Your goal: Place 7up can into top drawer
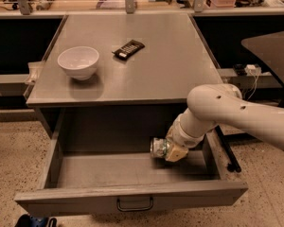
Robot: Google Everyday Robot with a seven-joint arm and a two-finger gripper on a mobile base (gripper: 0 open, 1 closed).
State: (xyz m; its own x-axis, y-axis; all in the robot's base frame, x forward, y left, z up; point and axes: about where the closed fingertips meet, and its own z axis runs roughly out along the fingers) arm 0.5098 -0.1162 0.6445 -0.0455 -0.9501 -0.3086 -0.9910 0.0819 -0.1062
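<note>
While gripper (170, 151) holds it in top drawer (85, 196) — 7up can (158, 147) silvery.

Arm: white, bent downward from the right.
Gripper (170, 151): low inside the drawer (85, 200), right rear, clamped around the can (158, 148).

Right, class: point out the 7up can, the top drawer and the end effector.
7up can (157, 148), camera view, silvery side.
top drawer (75, 200), camera view, front panel.
end effector (168, 150), camera view, inside drawer, gripping can.
</note>
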